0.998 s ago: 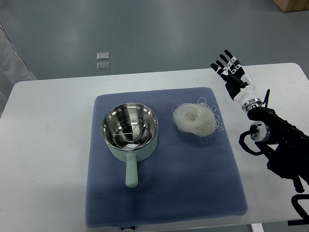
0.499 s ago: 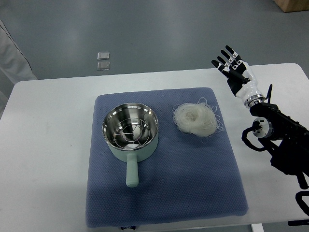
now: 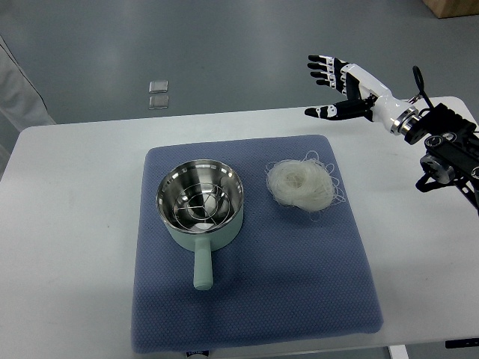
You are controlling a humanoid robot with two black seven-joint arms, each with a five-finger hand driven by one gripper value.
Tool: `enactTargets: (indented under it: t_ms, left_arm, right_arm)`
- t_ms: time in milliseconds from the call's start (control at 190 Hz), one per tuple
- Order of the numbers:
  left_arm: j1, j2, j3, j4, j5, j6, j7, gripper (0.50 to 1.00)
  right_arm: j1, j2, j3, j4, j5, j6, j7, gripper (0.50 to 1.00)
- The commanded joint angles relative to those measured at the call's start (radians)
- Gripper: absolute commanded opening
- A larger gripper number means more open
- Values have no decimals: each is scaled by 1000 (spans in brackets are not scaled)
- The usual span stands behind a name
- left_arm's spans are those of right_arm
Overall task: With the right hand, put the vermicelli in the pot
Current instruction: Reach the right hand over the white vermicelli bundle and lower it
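A round nest of white vermicelli [image 3: 302, 185] lies on the blue mat [image 3: 254, 299], to the right of the pot. The pale green pot [image 3: 200, 206] has a shiny steel inside with a wire rack in it, and its handle [image 3: 202, 268] points toward the near edge. My right hand [image 3: 334, 82] comes in from the right edge and hovers above the table's far edge, beyond the vermicelli and a little to its right. Its fingers are spread and it holds nothing.
The mat lies on a white table [image 3: 75, 224]. Two small clear squares [image 3: 159, 93] lie on the grey floor beyond the table. A brown box corner [image 3: 453, 7] shows at the top right.
My right arm has lifted and swung left. The hand has moved from the table's right side to above the far edge, turning its fingers leftward. The vermicelli and pot have not moved.
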Motion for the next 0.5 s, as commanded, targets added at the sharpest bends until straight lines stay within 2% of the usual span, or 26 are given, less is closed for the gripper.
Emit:
enactTargets:
  t_ms: [0, 273, 494]
  left_arm:
    - [0, 0, 0, 0, 0, 0, 0, 1000]
    - [0, 0, 0, 0, 0, 0, 0, 1000]
    - [0, 0, 0, 0, 0, 0, 0, 1000]
  right_arm:
    - [52, -63, -90, 68, -138, 26, 15, 928]
    - [200, -134, -251, 206, -464, 107, 64, 928]
    - [259, -119, -372, 218, -694, 96, 75, 926]
